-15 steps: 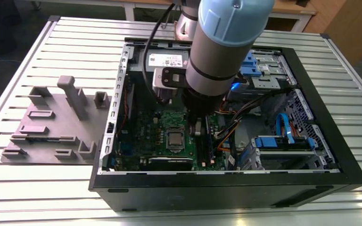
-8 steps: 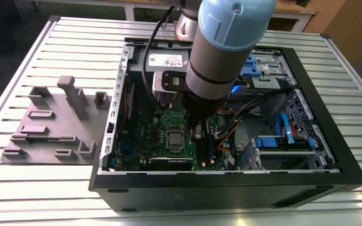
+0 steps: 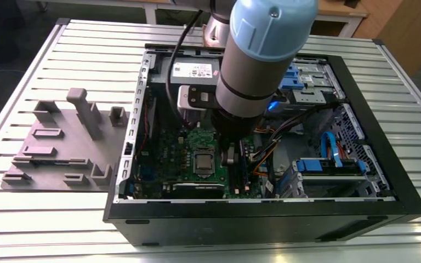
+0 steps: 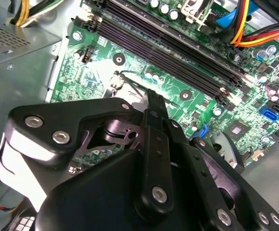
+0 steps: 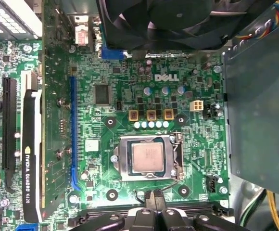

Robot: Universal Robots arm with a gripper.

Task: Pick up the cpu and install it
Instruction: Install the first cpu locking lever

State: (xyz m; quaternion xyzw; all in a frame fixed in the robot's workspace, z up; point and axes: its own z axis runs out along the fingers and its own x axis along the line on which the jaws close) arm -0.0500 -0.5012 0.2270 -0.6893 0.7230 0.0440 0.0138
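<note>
The cpu [image 5: 147, 158] is a small silvery square lying flat in its socket on the green motherboard [image 5: 125, 96], with a metal frame [image 5: 121, 163] around it. In the exterior view the cpu [image 3: 204, 160] sits in the near left part of the open computer case [image 3: 269, 219]. My gripper [image 5: 154, 194] hangs just above the board beside the socket, apart from the chip. Its fingers [image 4: 155, 103] are shut together on nothing. From outside, the gripper [image 3: 229, 156] is seen just to the exterior view's right of the cpu.
A black fan [image 5: 178, 19] and a grey metal box [image 5: 259, 110] flank the socket. A graphics card [image 5: 31, 159] stands along one side, memory slots [image 4: 178, 48] along another. A grey fixture plate [image 3: 64, 142] lies on the slatted table at the exterior view's left. Coloured cables [image 3: 269, 148] cross the case.
</note>
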